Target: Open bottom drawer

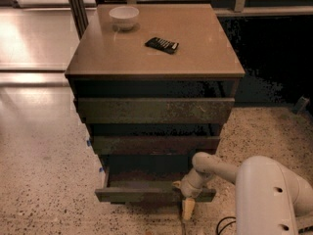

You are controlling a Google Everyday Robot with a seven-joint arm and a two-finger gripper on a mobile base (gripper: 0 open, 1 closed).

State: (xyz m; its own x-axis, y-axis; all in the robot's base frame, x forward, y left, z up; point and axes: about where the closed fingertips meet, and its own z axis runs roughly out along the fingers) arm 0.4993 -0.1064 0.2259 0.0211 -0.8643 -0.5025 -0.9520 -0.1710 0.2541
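The bottom drawer (pixel 142 194) is the lowest of three dark olive-grey fronts on a small cabinet. It stands pulled out toward me, and its shallow dark inside (pixel 146 173) shows. My gripper (pixel 186 199) hangs at the right part of the drawer's front edge, at the end of a white arm (pixel 215 168) that reaches in from the lower right. A pale finger (pixel 188 208) points down in front of the drawer front.
The middle drawer front (pixel 154 144) and the wide top front (pixel 154 110) sit above. On the tan cabinet top (pixel 205 58) are a white bowl (pixel 123 17) and a black remote (pixel 162 45). Speckled floor lies on both sides. My white body (pixel 274 199) fills the lower right.
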